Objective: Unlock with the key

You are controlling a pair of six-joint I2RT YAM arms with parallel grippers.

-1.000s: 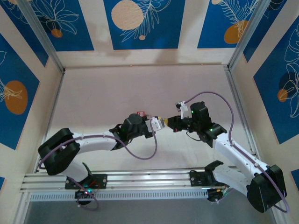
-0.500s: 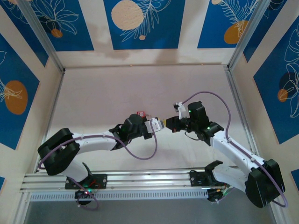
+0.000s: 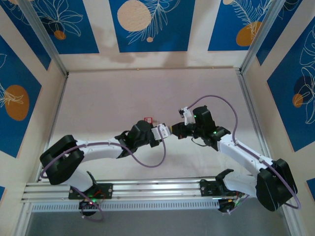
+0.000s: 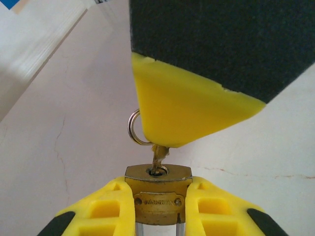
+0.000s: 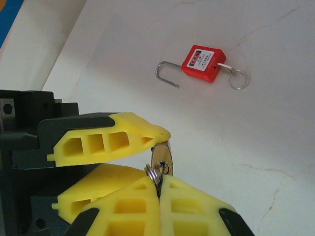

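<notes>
My left gripper (image 4: pixel 158 196) is shut on a small brass padlock (image 4: pixel 157 194), gripping its body from both sides with the keyhole face pointing away from the wrist. The key (image 4: pixel 158 156) is a thin metal blade whose tip sits in the keyhole, and its wire ring (image 4: pixel 134 129) sticks out to the left. My right gripper (image 5: pixel 159 183) is shut on the key's head, with the ring (image 5: pixel 153 173) at its fingertips against the brass padlock (image 5: pixel 162 155). In the top view the left gripper (image 3: pixel 165 131) and right gripper (image 3: pixel 173 131) meet tip to tip above mid-table.
A red padlock (image 5: pixel 202 63) lies flat on the table with its shackle swung open and a key with a ring (image 5: pixel 239 78) in it. In the top view the red padlock (image 3: pixel 147 119) is just behind the left wrist. Patterned walls (image 3: pixel 147 29) enclose the table.
The right arm has edged left toward the left gripper, closing the gap between the two grippers. The left arm has barely moved. Both grips are unchanged.
</notes>
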